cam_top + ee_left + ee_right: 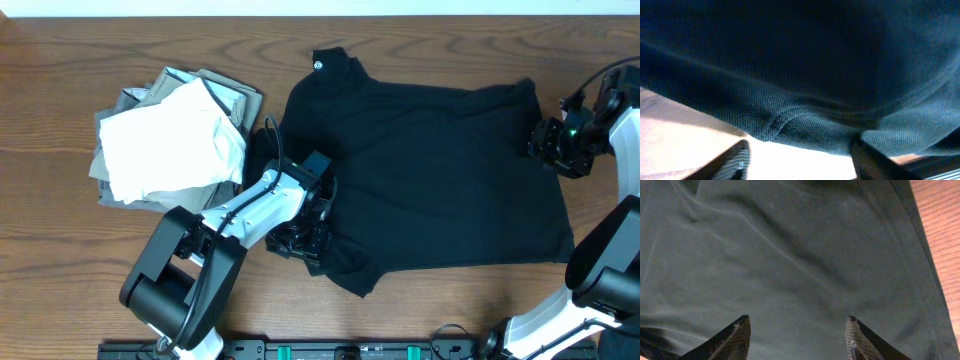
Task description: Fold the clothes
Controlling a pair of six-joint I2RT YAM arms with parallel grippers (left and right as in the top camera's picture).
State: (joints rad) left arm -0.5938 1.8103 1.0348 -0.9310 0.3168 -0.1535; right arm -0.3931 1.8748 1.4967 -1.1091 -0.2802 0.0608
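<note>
A black T-shirt (430,170) lies spread flat in the middle of the table, one sleeve with a small white logo (320,65) at the far side. My left gripper (305,238) sits at the shirt's near-left sleeve. In the left wrist view the shirt's hem (770,127) hangs just ahead of my left gripper (801,150), whose fingers stand apart over bright table. My right gripper (542,140) hovers at the shirt's right edge. In the right wrist view my right gripper (797,322) is open above smooth black fabric (790,255), holding nothing.
A pile of other clothes lies at the left, a white garment (170,140) on top of grey ones (230,95), close to my left arm. Bare wooden table (80,40) surrounds the shirt, and a strip of it (940,230) shows beside the shirt's right edge.
</note>
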